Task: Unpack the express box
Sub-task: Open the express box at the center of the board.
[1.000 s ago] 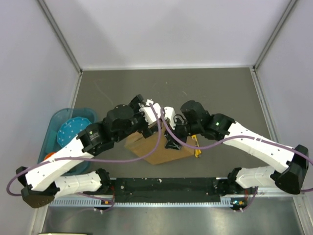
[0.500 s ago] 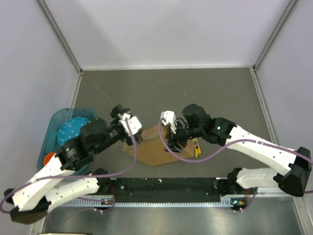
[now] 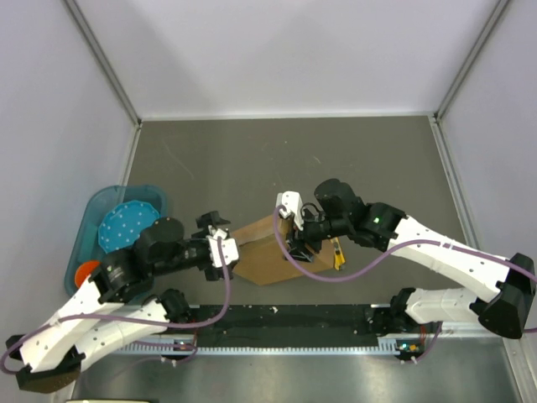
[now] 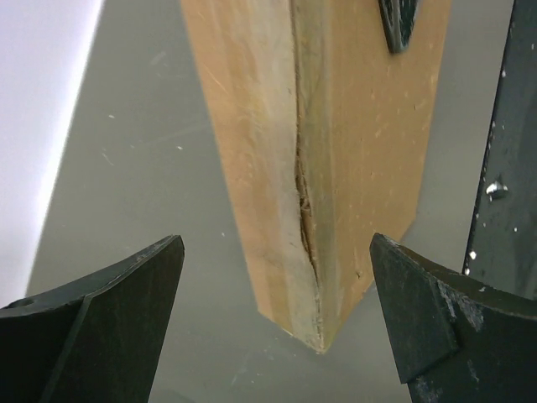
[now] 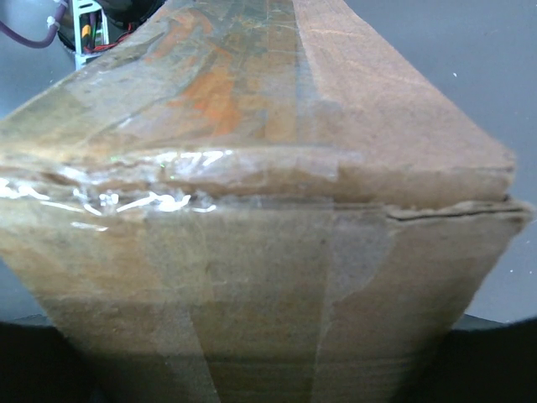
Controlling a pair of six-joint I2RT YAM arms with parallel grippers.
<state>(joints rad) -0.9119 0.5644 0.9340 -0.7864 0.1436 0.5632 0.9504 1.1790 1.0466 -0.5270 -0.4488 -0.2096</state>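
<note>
The express box [image 3: 267, 254] is brown taped cardboard lying near the table's front edge, one side raised. My right gripper [image 3: 291, 228] is shut on its far right edge. In the right wrist view the express box [image 5: 277, 210] fills the frame, with dark fingers [image 5: 33, 357] showing only at the bottom corners around my right gripper [image 5: 268, 374]. My left gripper [image 3: 221, 251] stands open just left of the box's left corner. In the left wrist view that box corner [image 4: 336, 193] lies ahead of my left gripper [image 4: 275, 243], touching neither finger. A yellow utility knife [image 3: 337, 253] lies beside the box's right end.
A blue bin [image 3: 99, 220] holding a round blue perforated plate [image 3: 126, 222] and an orange object [image 3: 84, 273] stands at the left. A black rail [image 3: 285, 317] runs along the near edge. White walls close in the table's left, back and right.
My left arm has drawn back from over the box toward the near left, its gripper now at the box's left corner. The right arm has hardly moved.
</note>
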